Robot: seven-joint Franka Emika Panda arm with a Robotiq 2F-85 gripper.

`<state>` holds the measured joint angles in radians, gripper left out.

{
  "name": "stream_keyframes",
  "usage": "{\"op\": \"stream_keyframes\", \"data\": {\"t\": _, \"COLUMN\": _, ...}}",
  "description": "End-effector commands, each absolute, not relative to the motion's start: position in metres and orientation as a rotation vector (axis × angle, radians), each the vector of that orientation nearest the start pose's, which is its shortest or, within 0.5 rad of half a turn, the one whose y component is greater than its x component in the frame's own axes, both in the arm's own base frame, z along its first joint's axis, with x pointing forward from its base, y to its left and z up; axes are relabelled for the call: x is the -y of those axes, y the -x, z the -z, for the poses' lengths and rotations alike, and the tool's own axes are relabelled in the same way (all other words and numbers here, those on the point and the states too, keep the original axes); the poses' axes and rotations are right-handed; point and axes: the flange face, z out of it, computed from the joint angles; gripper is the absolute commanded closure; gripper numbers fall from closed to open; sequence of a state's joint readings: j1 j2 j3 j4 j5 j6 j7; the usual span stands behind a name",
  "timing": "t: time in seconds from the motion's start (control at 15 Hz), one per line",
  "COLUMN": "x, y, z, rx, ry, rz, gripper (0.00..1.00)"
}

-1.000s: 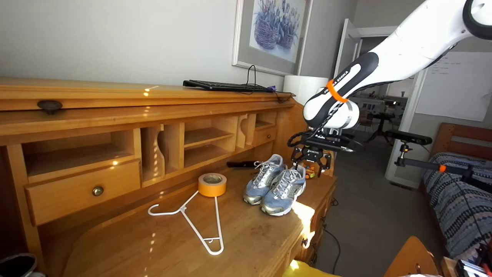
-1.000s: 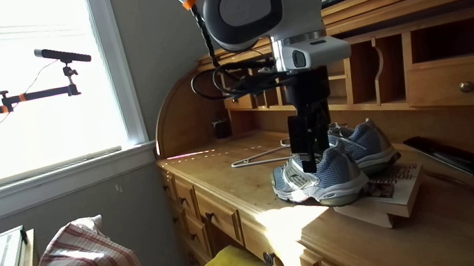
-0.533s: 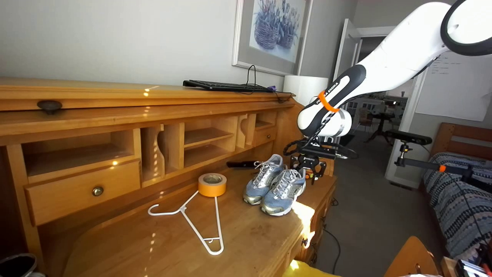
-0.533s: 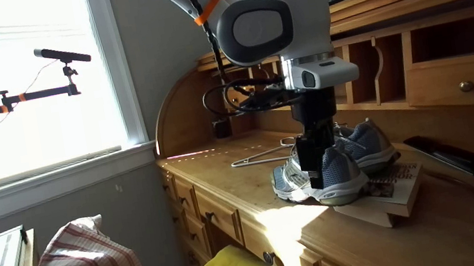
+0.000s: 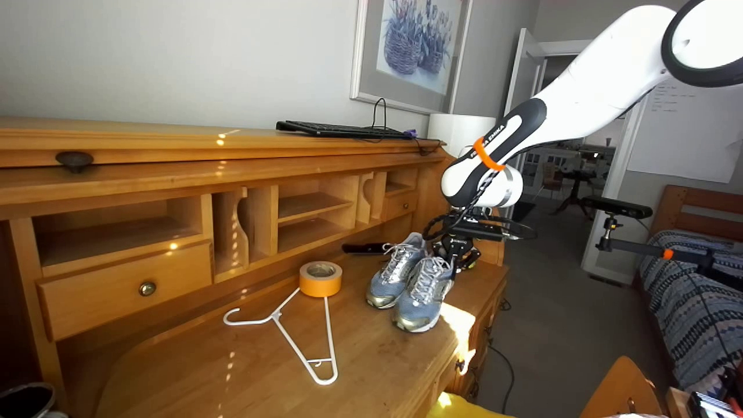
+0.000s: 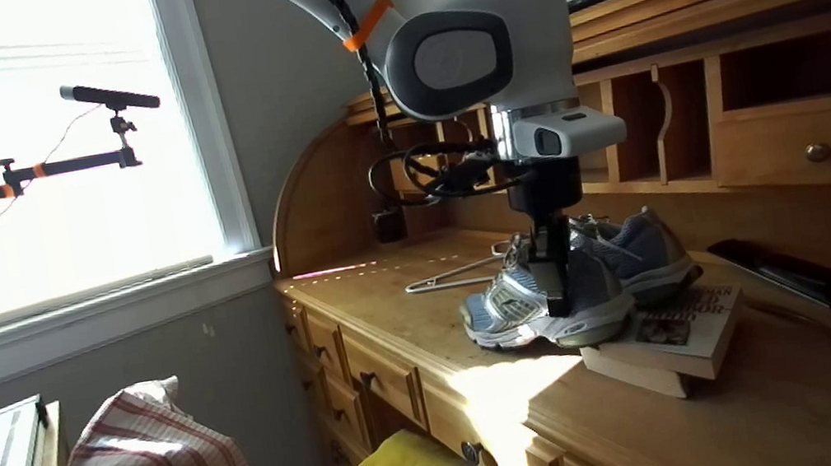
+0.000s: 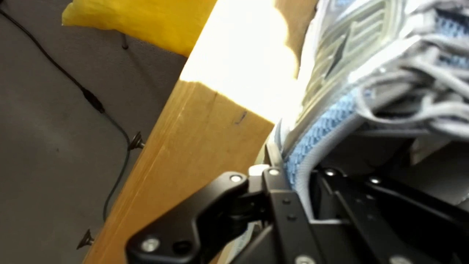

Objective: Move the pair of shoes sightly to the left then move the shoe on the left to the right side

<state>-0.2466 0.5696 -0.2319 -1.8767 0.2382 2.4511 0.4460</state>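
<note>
Grey-and-blue mesh: pair of shoes (image 5: 415, 287) on the desk (image 5: 261, 371), right of centre in both exterior views. Gripper (image 7: 297, 172), at the bottom of the wrist view, clamped on the collar (image 7: 324, 149) of the outer shoe (image 6: 515, 307), one finger (image 7: 328, 183) inside, one outside. Reads as step one, the grasp; swapping sides looks not yet done. Next move likely calls for a firm pinch and a low, sideways draw, without dragging the inner shoe (image 5: 396, 274). Inner heel appears propped on books (image 6: 698, 330); outer sole's contact, cannot tell.

Containers: outer shoe holds one finger; in an exterior view, cubbyholes (image 5: 305, 235), left of centre, hold shelves (image 5: 316, 206) and dividers (image 5: 266, 226); dark round bin (image 5: 26, 400), lower left corner, contents unreadable.
</note>
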Motion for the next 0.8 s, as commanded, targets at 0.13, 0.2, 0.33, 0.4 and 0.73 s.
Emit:
{"op": "stream_keyframes", "data": {"t": 0.13, "x": 0.247, "y": -0.575, "z": -0.235, "rx": -1.198, "ry": 2.814, "rz": 0.018, "gripper": 0.99}}
{"op": "stream_keyframes", "data": {"t": 0.2, "x": 0.241, "y": -0.576, "z": -0.237, "rx": -1.14, "ry": 2.826, "rz": 0.013, "gripper": 0.98}}
{"op": "stream_keyframes", "data": {"t": 0.33, "x": 0.229, "y": -0.579, "z": -0.243, "rx": -1.033, "ry": 2.852, "rz": -0.001, "gripper": 0.98}}
{"op": "stream_keyframes", "data": {"t": 0.4, "x": 0.223, "y": -0.582, "z": -0.248, "rx": -0.973, "ry": 2.871, "rz": -0.007, "gripper": 0.98}}
{"op": "stream_keyframes", "data": {"t": 0.73, "x": 0.195, "y": -0.601, "z": -0.261, "rx": -0.71, "ry": 2.982, "rz": -0.101, "gripper": 0.98}}
